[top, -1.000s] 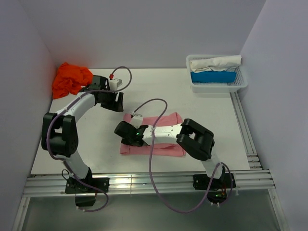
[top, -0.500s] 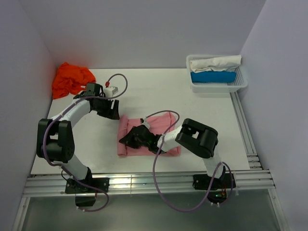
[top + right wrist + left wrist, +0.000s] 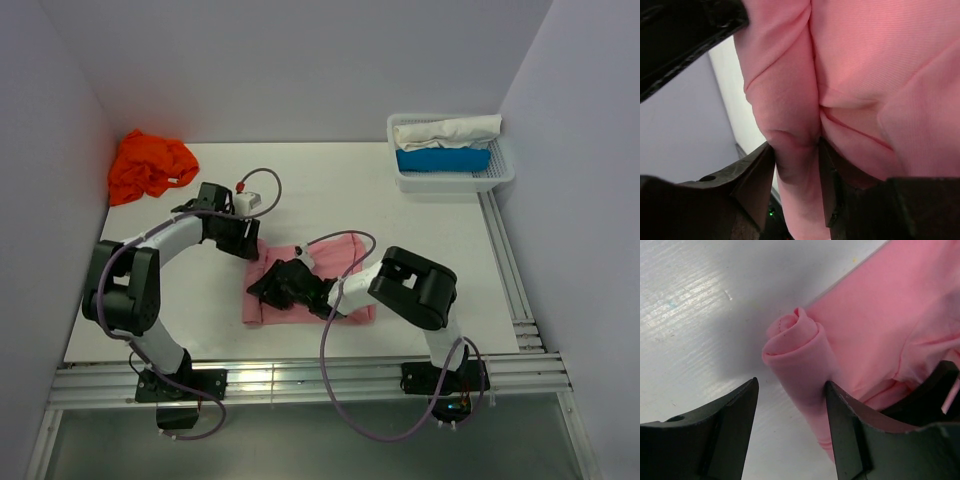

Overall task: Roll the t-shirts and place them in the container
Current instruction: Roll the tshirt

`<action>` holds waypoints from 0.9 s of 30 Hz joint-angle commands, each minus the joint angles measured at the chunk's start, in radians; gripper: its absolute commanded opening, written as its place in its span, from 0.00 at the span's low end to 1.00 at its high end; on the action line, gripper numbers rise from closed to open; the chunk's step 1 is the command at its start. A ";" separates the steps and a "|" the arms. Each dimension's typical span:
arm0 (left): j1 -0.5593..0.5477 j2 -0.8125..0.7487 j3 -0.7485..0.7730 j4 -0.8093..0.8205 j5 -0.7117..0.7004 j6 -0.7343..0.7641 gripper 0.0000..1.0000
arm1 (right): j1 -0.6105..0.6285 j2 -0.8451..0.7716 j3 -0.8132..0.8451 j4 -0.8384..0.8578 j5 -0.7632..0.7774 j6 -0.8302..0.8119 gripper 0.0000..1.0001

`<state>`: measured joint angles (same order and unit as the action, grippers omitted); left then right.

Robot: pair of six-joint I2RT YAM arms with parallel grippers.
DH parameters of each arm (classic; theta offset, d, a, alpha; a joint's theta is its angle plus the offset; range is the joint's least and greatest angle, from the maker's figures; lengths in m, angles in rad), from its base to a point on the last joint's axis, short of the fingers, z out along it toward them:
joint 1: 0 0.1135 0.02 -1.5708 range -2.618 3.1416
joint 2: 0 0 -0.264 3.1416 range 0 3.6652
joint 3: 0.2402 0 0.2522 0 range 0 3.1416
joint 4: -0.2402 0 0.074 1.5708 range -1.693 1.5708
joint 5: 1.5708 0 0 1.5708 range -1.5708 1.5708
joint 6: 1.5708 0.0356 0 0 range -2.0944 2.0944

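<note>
White table, pink t-shirt rolled at one end, orange t-shirt crumpled

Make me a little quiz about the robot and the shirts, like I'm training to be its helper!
1. True or false: the orange shirt lies in a crumpled heap.
2. Pick one. The right tool is pinching: A a sock, B the pink shirt, C nothing.
3. Fill the gap: the basket holds a white cloth and a ____ one.

Key: 1 true; 2 B; 3 blue.
</note>
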<state>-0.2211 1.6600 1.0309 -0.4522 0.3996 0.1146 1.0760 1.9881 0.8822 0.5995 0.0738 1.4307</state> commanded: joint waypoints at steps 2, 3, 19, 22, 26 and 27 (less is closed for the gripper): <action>-0.029 0.034 0.008 0.056 -0.090 -0.033 0.62 | 0.021 -0.080 0.078 -0.321 0.118 -0.050 0.48; -0.038 0.038 0.008 0.063 -0.100 -0.033 0.62 | 0.031 -0.086 0.093 -0.366 0.136 -0.058 0.48; -0.081 0.078 0.060 0.055 -0.191 -0.041 0.61 | 0.128 -0.084 0.244 -0.753 0.241 -0.085 0.21; -0.084 0.080 0.066 0.052 -0.194 -0.039 0.61 | 0.142 -0.075 0.256 -0.782 0.244 -0.088 0.22; -0.092 0.072 0.064 0.049 -0.197 -0.039 0.61 | 0.148 -0.086 0.294 -0.837 0.288 -0.088 0.36; -0.095 0.070 0.063 0.052 -0.199 -0.041 0.61 | 0.150 -0.090 0.307 -0.862 0.300 -0.099 0.42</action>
<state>-0.3088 1.7317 1.0573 -0.4347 0.2504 0.0830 1.1976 1.9198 1.1461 -0.1238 0.3439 1.3586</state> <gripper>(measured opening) 0.611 0.388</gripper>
